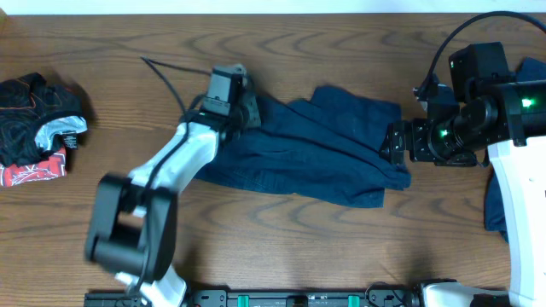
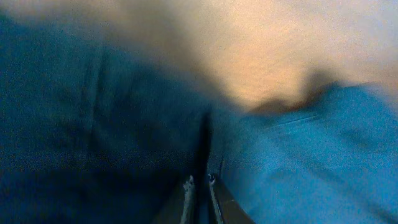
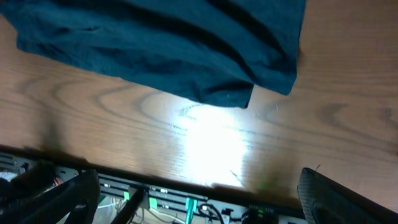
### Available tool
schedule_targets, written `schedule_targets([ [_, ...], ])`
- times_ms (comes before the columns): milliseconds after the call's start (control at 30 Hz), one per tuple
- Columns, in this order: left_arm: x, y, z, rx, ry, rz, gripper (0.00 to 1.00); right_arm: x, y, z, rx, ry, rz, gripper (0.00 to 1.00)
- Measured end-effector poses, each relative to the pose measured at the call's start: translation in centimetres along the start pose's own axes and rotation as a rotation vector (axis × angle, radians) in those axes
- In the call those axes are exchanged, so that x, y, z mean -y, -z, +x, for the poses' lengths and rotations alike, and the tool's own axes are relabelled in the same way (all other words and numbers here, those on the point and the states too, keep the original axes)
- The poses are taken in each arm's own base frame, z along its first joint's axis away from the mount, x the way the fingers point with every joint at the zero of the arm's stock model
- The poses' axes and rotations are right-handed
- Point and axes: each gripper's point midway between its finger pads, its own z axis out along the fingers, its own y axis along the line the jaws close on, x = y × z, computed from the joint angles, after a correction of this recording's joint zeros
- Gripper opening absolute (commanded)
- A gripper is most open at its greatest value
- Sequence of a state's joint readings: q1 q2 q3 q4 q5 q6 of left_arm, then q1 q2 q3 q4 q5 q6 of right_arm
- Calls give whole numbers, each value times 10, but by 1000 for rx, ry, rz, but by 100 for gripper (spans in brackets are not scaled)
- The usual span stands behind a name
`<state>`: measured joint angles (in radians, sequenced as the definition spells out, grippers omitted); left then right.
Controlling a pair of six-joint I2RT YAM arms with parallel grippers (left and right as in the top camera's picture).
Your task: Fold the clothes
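inside left tool (image 2: 199, 186), navy shorts (image 2: 93, 124)

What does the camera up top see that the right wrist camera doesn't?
Only the overhead view shows the left hand pinching the navy shorts, a red-and-black clothes pile and another blue piece. Only the right wrist view shows the right hand wide open from up close, plus a bright glare on the wood. Both show the shorts and the wooden table.
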<state>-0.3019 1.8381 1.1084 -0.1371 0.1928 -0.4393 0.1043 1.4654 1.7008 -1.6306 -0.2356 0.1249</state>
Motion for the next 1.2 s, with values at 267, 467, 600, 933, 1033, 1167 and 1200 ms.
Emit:
schedule_targets([
  [267, -42, 11, 89, -365, 127, -173, 6, 0, 0, 1, -4, -1, 1, 99],
  [467, -58, 32, 117, -486, 151, -269, 6, 0, 0, 0, 0, 0, 0, 99],
  [600, -59, 33, 116, -479, 149, -271, 6, -1, 0, -6, 26, 6, -3, 99],
  [933, -22, 89, 59, -209, 93, -148, 6, -2, -3, -22, 69, 16, -9, 99],
  [1033, -17, 101, 50, -163, 87, -129, 6, 0, -15, -30, 42, 10, -4, 99],
  [1167, -18, 105, 50, -156, 85, -134, 6, 7, -48, -41, -58, -15, 9, 99],
  [1200, -18, 105, 51, -161, 86, -137, 6, 10, -58, -44, -87, -26, 12, 99],
])
